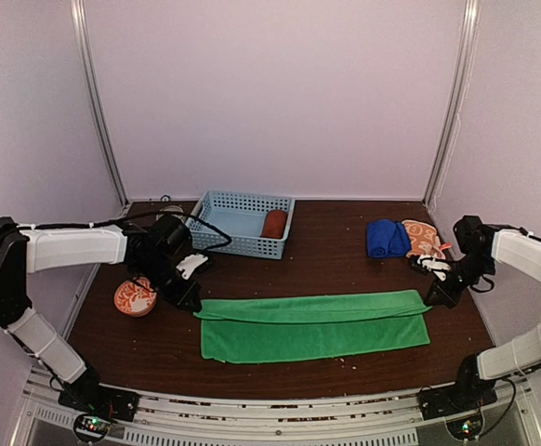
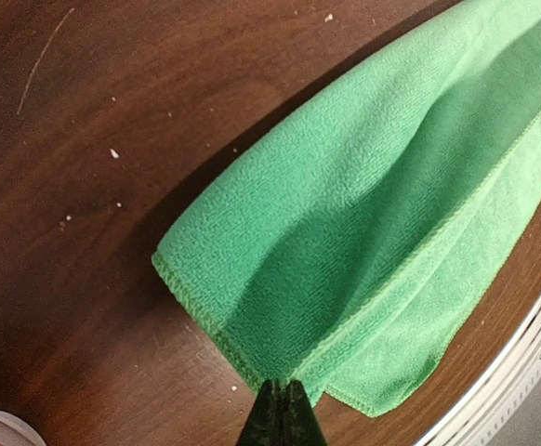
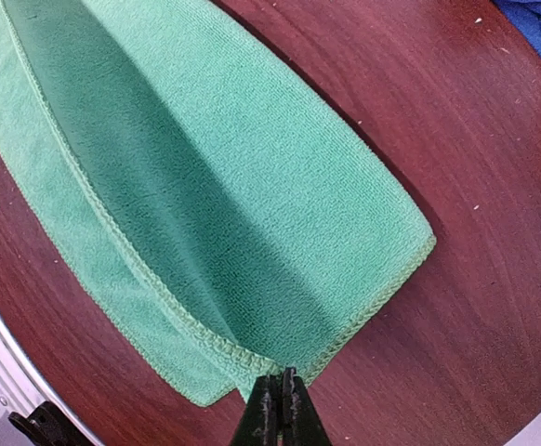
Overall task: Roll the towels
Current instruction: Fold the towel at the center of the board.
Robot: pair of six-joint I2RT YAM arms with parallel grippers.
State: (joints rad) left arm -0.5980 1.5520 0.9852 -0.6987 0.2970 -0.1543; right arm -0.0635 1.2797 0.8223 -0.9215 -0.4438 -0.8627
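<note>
Pinching the left end of the green towel [image 1: 312,325], the left gripper [image 1: 191,302] is pressed together on the hem. We count one rust-red towel [image 1: 273,223] rolled, in the basket [image 1: 243,245] by the far edge of the table [image 1: 345,271]. The green one lies folded lengthwise near the front edge, unrolled. The blue towel [image 1: 386,239] and orange patterned towel [image 1: 422,237], far right, look left to do. The right gripper [image 1: 435,298] pinches its right end. Wrist views show the hem grips; only the top view shows all the other towels.

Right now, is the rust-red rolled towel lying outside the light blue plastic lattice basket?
No, the rust-red rolled towel sits inside the blue basket.
</note>
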